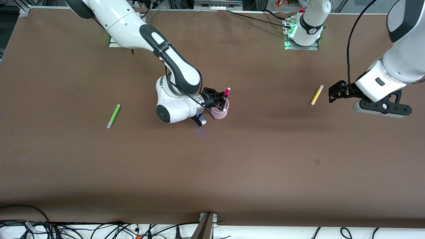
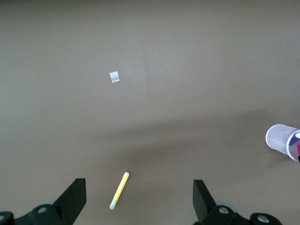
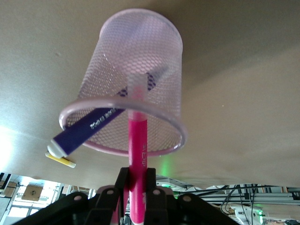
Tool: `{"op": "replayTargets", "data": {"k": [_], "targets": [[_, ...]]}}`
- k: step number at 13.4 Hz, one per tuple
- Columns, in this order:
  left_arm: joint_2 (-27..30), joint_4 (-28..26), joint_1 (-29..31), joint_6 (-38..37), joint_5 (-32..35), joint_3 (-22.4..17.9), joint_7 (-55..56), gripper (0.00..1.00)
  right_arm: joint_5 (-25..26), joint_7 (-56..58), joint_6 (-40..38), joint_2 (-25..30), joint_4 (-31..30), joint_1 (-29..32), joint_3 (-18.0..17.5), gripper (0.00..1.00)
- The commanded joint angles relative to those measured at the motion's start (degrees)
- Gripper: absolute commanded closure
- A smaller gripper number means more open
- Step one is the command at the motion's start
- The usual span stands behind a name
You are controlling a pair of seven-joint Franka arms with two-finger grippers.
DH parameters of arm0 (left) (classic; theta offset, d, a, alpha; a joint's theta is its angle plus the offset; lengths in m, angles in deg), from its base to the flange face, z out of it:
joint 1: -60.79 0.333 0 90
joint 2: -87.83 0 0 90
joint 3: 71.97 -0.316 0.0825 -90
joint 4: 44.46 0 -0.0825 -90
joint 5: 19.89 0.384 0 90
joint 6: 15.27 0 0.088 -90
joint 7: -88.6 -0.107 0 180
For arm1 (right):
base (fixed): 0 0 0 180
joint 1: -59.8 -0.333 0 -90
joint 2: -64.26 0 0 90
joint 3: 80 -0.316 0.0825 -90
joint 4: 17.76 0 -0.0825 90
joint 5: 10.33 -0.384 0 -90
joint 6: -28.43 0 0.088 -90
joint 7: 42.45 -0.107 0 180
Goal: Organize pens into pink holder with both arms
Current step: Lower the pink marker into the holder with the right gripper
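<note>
The pink holder (image 1: 220, 114) stands mid-table, a mesh cup (image 3: 140, 61) seen from above its rim in the right wrist view. My right gripper (image 1: 220, 98) (image 3: 137, 187) is over it, shut on the hot pink pen (image 1: 227, 92) (image 3: 138, 140), whose lower end is inside the cup. The dark purple pen (image 3: 89, 126) leans in the holder, its pale end (image 1: 224, 109) over the rim. The yellow pen (image 1: 317, 95) (image 2: 119, 190) lies toward the left arm's end. My left gripper (image 1: 334, 93) (image 2: 139, 201) hangs open over the table beside it. The light green pen (image 1: 113, 116) lies toward the right arm's end.
A small white scrap (image 2: 114, 77) lies on the brown table. Cables run along the table edge nearest the front camera (image 1: 99, 229). The arm bases (image 1: 303, 33) stand at the edge farthest from it.
</note>
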Motion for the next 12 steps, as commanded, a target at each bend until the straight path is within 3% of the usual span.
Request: {"op": "replayTargets", "data": {"k": [1, 2, 3, 6, 8, 11, 12], "targets": [[0.1, 1.0, -1.8, -1.0, -0.9, -1.0, -0.7, 0.00, 0.0, 1.7, 0.1, 0.0, 0.1, 0.3, -0.3, 0.16], [0.1, 0.9, -8.4, -1.1, -0.8, -6.8, -0.6, 0.00, 0.6, 1.7, 0.1, 0.2, 0.1, 0.3, -0.2, 0.08], [0.3, 1.0, -14.4, -1.1, -1.4, -15.5, -1.0, 0.00, 1.0, 1.6, 0.0, 0.4, 0.8, 0.4, -0.2, 0.01], [0.3, 0.8, -14.6, -1.1, -1.4, -16.6, -4.9, 0.00, 3.3, 1.3, -0.7, 1.6, 3.3, 1.2, -0.1, 0.00], [0.1, -0.1, -13.1, -0.8, -1.5, -16.6, -11.9, 0.00, 11.1, 1.8, -0.7, 5.0, 3.6, 1.4, 1.1, 0.00], [-0.1, -0.4, -12.3, -0.5, -1.5, -16.6, -14.1, 0.00, 18.5, 7.9, -5.1, 11.6, 3.6, 4.4, 5.2, 0.00], [0.0, -1.0, -12.3, -0.5, -1.5, -16.6, -14.3, 0.00, 19.3, 11.9, -5.7, 13.3, 3.6, 5.0, 8.0, 0.00]]}}
